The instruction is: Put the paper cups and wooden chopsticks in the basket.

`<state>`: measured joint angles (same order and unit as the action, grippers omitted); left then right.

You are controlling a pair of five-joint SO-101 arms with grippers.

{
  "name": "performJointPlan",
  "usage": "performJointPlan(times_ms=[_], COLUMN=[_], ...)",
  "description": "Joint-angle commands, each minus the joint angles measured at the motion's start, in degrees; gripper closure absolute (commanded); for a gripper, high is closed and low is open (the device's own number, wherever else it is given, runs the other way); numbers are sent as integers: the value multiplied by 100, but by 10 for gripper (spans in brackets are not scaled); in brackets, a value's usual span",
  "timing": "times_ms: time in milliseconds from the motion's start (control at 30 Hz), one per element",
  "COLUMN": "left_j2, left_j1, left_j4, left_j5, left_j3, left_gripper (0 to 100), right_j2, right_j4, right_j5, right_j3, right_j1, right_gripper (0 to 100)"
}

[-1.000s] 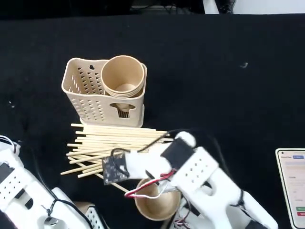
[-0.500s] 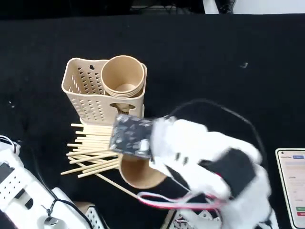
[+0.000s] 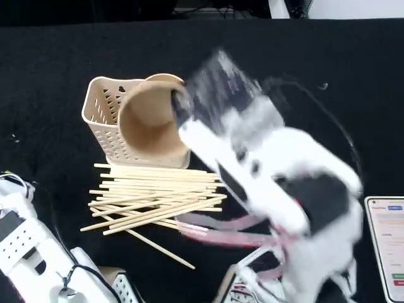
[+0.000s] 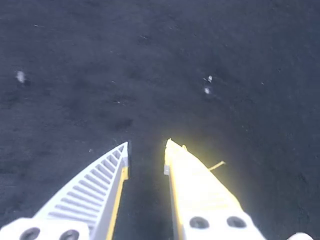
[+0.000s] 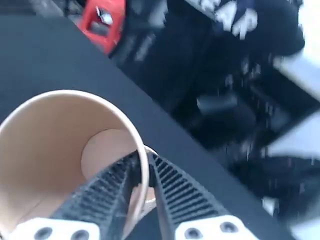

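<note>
Paper cup (image 3: 148, 123), rim clamped in the right gripper (image 5: 144, 157), tilted over the basket (image 3: 98, 108). Chopsticks (image 3: 158, 189) lay just beside the basket. The left gripper (image 4: 146, 145) gaped.

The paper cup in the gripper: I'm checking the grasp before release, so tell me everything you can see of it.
The paper cup is tan paper with a rolled rim and a paler round bottom, and it is empty. Held aloft, it is tipped on its side, mouth toward the high camera, overlapping the basket. The right gripper pinches its wall at the rim, one finger inside, one outside. Whether it touches the basket I cannot tell.
</note>
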<state>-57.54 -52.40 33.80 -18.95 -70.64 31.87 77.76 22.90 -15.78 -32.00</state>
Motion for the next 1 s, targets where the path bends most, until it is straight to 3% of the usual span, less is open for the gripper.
performJointPlan(times_ms=[0, 167, 333, 500, 867, 967], left_j2=[-88, -88, -88, -88, -88, -88], left_j1=[127, 119, 101, 92, 66, 66], left_j4=[-105, -97, -97, -97, -97, -97], left_j5=[-26, -26, -26, -26, -26, -26], left_j3=[119, 110, 84, 84, 92, 92], left_gripper=[873, 873, 873, 873, 873, 873], right_j2=[-822, -2088, -3143, -3952, -4154, -4066], right_j4=[-176, 246, 1495, 2347, 2338, 2338], right_j5=[-440, -862, -1547, -1705, -1714, -1705], right_j3=[-848, -2114, -3618, -4954, -4198, -4066], right_j1=[378, 484, 466, 510, 703, 677], right_gripper=[988, 988, 988, 988, 982, 921])
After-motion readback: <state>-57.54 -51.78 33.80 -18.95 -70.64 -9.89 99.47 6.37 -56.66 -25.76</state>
